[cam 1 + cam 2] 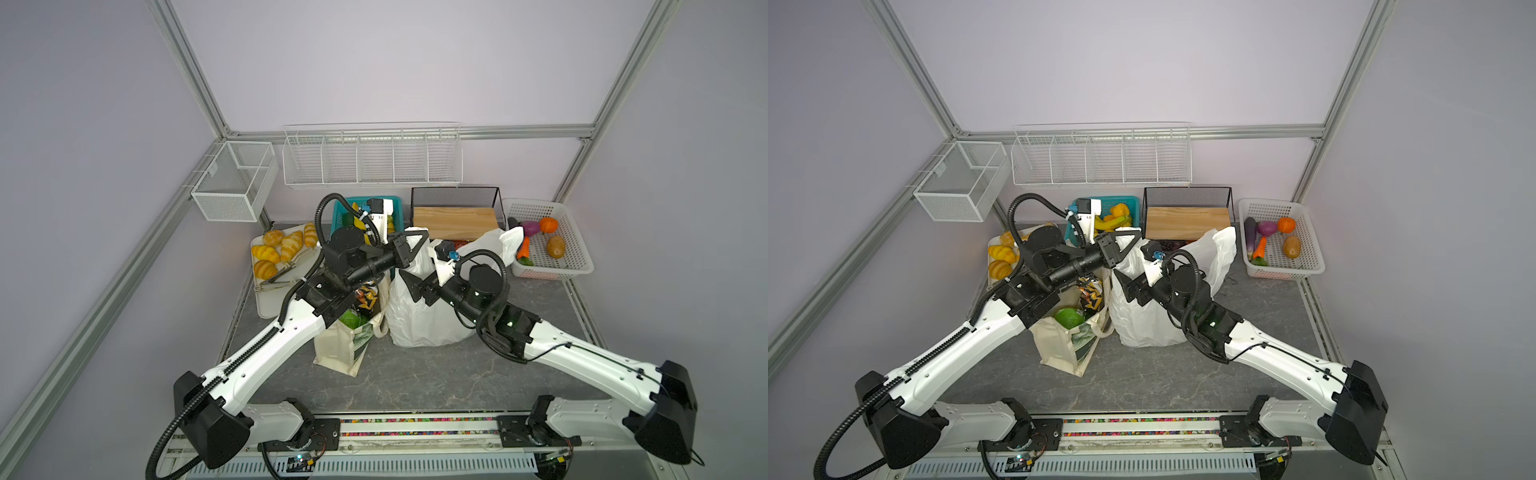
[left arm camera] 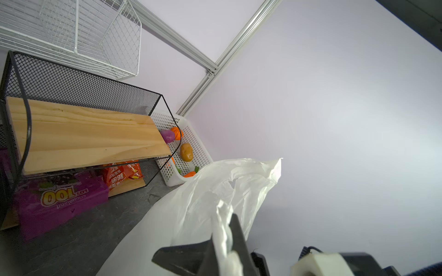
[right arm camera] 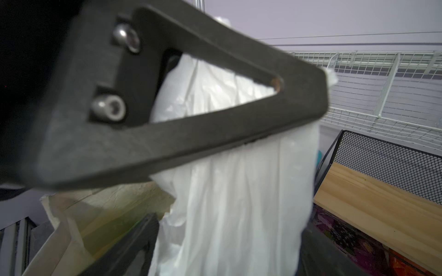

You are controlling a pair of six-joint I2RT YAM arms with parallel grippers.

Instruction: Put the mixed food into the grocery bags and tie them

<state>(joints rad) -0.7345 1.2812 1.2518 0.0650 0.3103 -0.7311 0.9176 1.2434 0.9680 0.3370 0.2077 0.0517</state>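
Two grocery bags stand together on the tabletop, and one is pinched by its handle.

High over the bags, the left gripper is pressed together on a bunched handle of the white plastic carrier bag. In the left wrist view the film is squeezed between its fingers. Lower down, the right gripper is spread wide and grips nothing, right at the bag's upper flank; I cannot tell whether it touches. The bag's other handle leans toward the white basket of vegetables. Against the bag's left side stands the canvas tote, mouth open. The zigzag snack bag and the green snack bag sit inside it.
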